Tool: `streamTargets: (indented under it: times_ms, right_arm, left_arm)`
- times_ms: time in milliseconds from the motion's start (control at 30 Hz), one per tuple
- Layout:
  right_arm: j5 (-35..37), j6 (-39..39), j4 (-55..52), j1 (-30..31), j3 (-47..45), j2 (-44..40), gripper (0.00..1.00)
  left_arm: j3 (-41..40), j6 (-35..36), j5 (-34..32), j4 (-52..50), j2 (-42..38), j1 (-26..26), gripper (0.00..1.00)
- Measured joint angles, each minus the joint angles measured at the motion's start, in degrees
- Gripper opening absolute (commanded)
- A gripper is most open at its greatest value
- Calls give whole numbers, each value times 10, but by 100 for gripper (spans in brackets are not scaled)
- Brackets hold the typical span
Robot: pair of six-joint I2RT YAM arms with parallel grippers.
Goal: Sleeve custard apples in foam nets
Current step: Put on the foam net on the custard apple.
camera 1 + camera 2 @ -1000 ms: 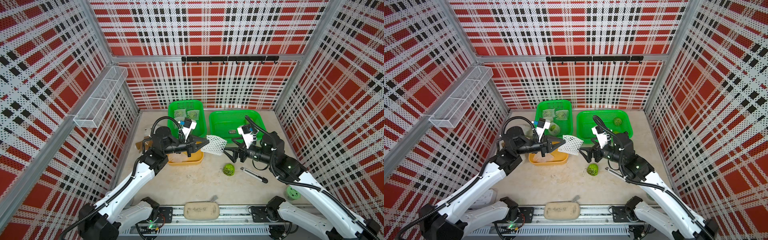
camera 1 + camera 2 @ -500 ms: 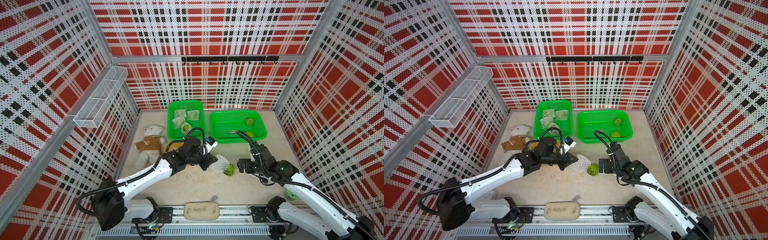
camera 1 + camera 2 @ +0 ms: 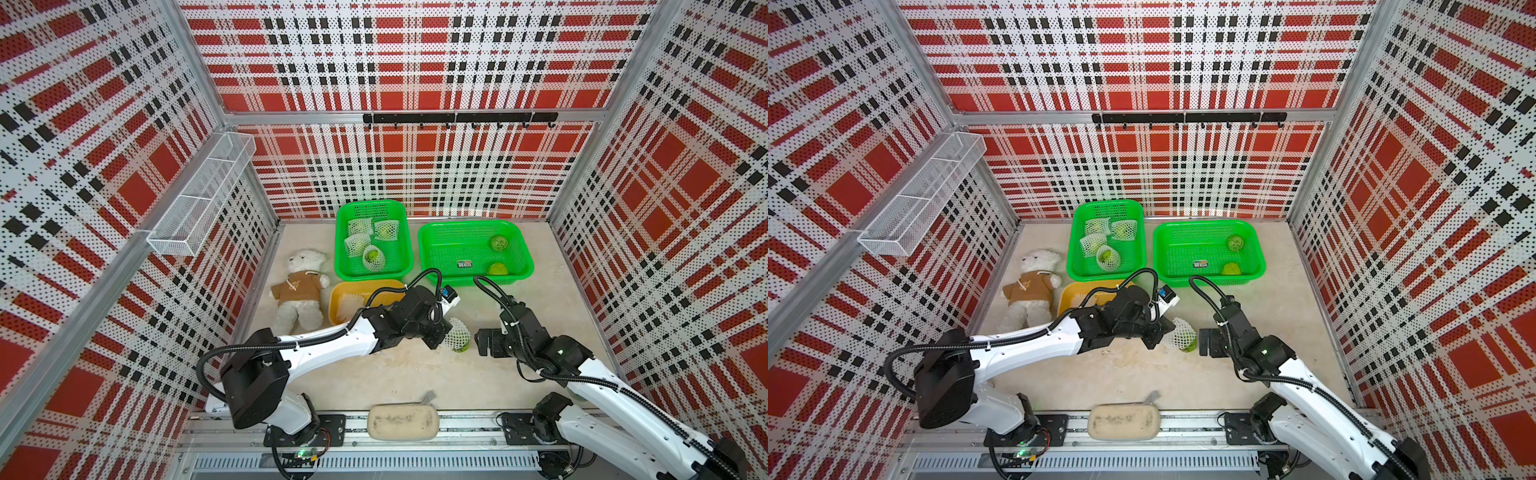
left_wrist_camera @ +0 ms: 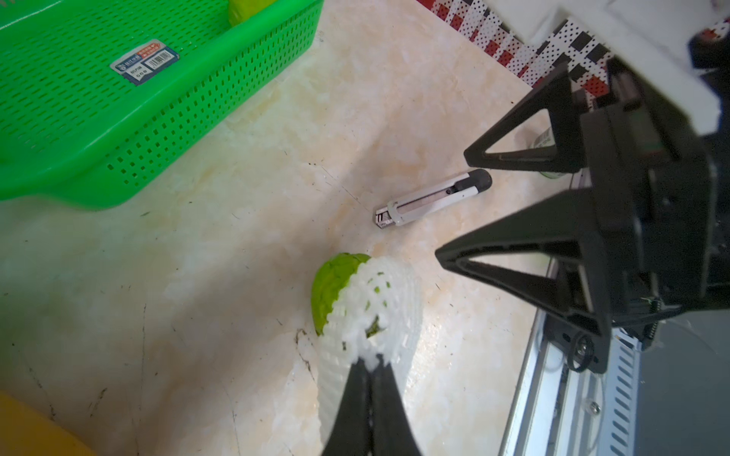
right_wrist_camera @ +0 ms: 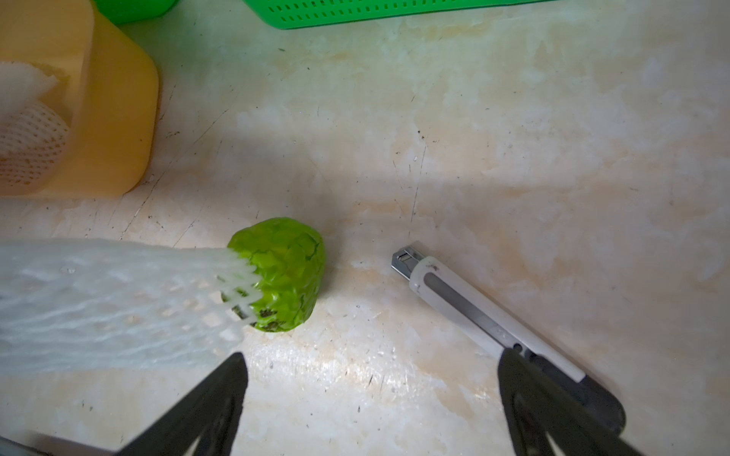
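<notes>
The left hand (image 4: 373, 361) is pinched narrow on one end of the net (image 4: 375, 304). The net's open mouth sits half over the apple (image 5: 282, 276), which lies mid-bench in front of the baskets. The right hand (image 5: 373, 357) stands wide and holds nothing, low on the apple's other side and apart from it. A knife (image 5: 474, 312) lies near the apple. One right finger crosses its dark end in the wrist view, but I cannot tell whether they touch.

Bare bench (image 3: 395, 374) runs from the apple to the front rail, where a pouch (image 3: 403, 422) sits. Behind the left arm is the yellow tub (image 3: 365, 284) with spare nets. Farther back, the left basket (image 3: 370, 203) holds four sleeved apples (image 3: 372, 257) and the right basket (image 3: 469, 224) two bare ones (image 3: 498, 243). A bear (image 3: 299, 286) lies by the left wall.

A second ago both hands were up near the baskets, the net hung in the air and the apple lay uncovered. Half a second ago the net reached the fruit. Now it covers more of it.
</notes>
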Motion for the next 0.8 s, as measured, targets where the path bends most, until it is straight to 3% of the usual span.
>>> streamTargets:
  times_ms: [367,633,800]
  right_arm:
    - [-34,-9,29,19,-38,-49,100]
    - [-2,9,26,96,-38,-48,100]
    - [4,7,29,103,-39,-50,100]
  left_arm:
    - [72,10,-15,-3,83,-16,0]
    - [124,13,-8,-45,138,-17,0]
    - [134,16,-18,-85,144,-17,0]
